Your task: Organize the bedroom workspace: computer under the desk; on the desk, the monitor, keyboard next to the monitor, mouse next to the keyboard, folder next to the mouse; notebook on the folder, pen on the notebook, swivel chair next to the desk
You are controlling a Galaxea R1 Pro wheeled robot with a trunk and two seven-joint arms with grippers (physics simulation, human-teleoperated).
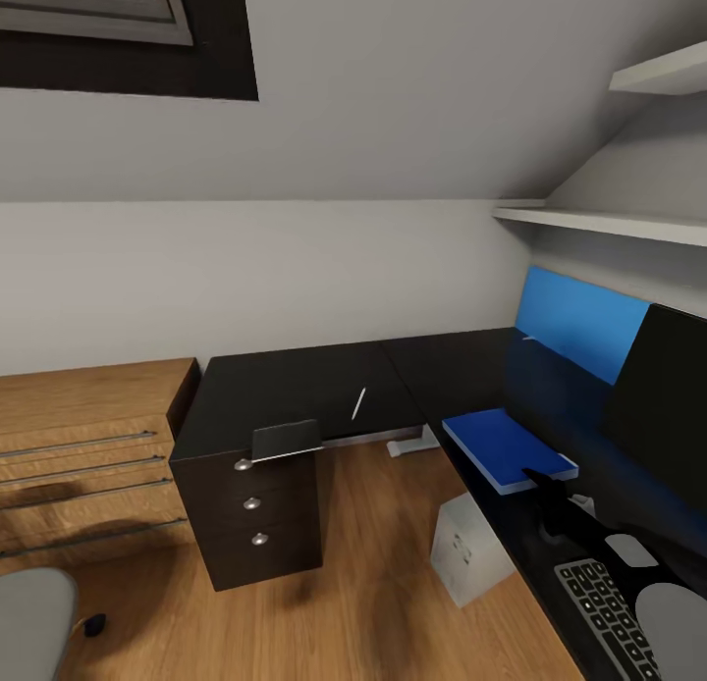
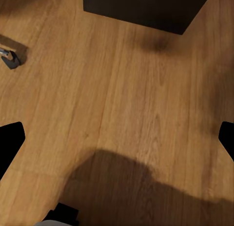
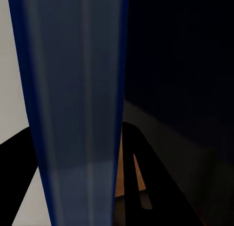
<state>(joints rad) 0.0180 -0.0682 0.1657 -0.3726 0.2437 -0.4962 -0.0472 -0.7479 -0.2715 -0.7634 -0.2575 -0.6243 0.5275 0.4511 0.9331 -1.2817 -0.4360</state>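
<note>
Nearest you, your right gripper [image 1: 539, 481] has its fingers closed on the near edge of the blue folder [image 1: 503, 447], which lies flat on the worktop [image 1: 295, 382]; the keyboard [image 1: 601, 612] sits in front of them. Beyond the fingers: pen [image 1: 358, 403], notebook [image 1: 286, 439] overhanging the worktop edge. Left fingers [image 2: 10, 140] spread wide over floor [image 2: 117, 109], holding nothing.

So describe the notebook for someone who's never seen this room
Find the L-shaped black desk. On its left wing, above the black drawer unit, the notebook lies at the front edge, overhanging slightly. It is a thin grey rectangle, broader than the pale pen beside it.
</note>
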